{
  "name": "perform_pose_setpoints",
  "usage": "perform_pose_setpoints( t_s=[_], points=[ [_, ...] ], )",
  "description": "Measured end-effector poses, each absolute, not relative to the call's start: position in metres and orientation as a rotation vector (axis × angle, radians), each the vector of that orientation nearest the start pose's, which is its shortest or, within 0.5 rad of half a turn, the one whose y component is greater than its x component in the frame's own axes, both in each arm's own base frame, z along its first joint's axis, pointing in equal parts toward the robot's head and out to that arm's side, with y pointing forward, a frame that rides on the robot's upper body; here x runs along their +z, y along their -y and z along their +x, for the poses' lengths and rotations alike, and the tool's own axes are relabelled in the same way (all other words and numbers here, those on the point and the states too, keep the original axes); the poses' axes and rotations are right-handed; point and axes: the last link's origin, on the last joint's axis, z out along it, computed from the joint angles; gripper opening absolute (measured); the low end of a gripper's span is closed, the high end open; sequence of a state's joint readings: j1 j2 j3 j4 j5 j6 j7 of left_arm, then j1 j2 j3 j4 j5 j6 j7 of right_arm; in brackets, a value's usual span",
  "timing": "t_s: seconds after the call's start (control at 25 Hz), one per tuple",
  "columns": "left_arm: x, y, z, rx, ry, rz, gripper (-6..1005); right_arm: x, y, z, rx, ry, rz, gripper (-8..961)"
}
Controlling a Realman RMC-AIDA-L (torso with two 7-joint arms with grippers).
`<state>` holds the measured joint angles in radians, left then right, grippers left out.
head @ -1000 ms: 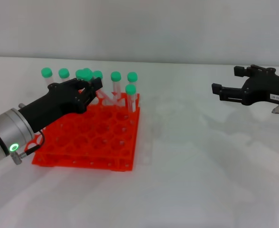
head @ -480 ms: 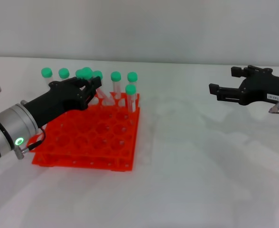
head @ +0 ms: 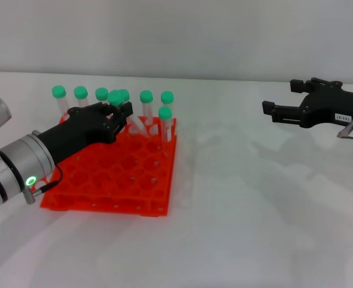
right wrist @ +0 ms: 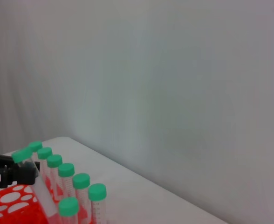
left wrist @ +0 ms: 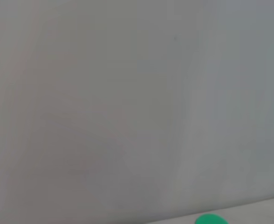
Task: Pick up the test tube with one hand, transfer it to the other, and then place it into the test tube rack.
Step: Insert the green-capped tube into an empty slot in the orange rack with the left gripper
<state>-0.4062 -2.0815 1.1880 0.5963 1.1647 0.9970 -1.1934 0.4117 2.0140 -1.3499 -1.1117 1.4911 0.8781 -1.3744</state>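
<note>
Green-capped test tube [head: 117, 105] half-hidden in left claw [head: 117, 114].

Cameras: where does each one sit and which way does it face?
Head view: looks forward and down at the test tube rack; shows left claw holding the test tube and right claw off right.
Left wrist view: faces the wall; one green cap.
Right wrist view: faces the rack; shares the tube row and left claw.

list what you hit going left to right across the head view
left arm's silver cuff with green ring light → left gripper holding the test tube over the orange test tube rack → bare white table → right gripper, fingers open and empty
</note>
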Motion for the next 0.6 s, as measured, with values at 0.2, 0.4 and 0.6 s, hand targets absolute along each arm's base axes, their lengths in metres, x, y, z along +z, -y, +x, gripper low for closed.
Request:
perform_pose_setpoints(
  t_s=[0.2,0.4,0.6],
  points=[
    [-0.015,-0.366,-0.273,-0.82,0.746,-2.181,227,0.024,-0.396,0.198,0.545,-0.546,-2.375,860],
    [-0.02,-0.369,-0.273,-0.81,0.766,-2.185,229,0.024,-0.396,0.199,0.544,-0.55,-2.375,860],
    [-0.028,-0.375,-0.27,-0.789,0.793,-2.198,230,0.023,-0.396,0.201,0.54,-0.559,-2.374,859]
  ],
)
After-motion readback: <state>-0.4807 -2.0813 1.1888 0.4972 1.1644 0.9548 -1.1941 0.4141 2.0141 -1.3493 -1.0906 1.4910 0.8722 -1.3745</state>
